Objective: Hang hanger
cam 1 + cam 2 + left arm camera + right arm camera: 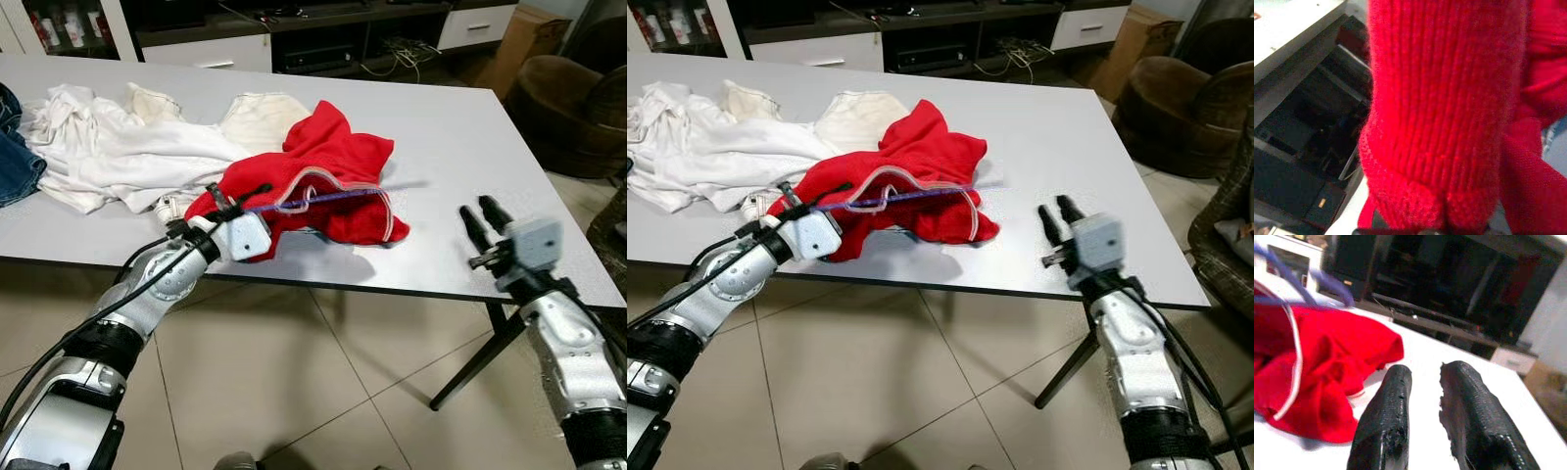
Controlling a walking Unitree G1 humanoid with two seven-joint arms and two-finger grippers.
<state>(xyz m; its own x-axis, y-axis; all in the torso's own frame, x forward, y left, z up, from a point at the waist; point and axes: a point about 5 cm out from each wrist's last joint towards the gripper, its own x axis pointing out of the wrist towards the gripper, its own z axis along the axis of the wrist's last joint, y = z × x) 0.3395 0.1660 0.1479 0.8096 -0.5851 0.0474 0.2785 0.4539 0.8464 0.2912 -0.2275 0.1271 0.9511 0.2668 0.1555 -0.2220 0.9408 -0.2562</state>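
A red knit sweater lies bunched near the front edge of the grey table. A thin purple hanger runs across it, its far end sticking out to the right just above the tabletop. My left gripper is at the sweater's left end, shut on the hanger, with red knit pressed close against its camera. My right gripper hovers over the table's front right part, well to the right of the sweater. Its fingers stand a little apart with nothing between them, and the hanger shows beyond them.
A heap of white clothes lies left of the sweater, with blue jeans at the far left edge. Behind the table stands a low TV cabinet. A cardboard box and a brown armchair sit at the right.
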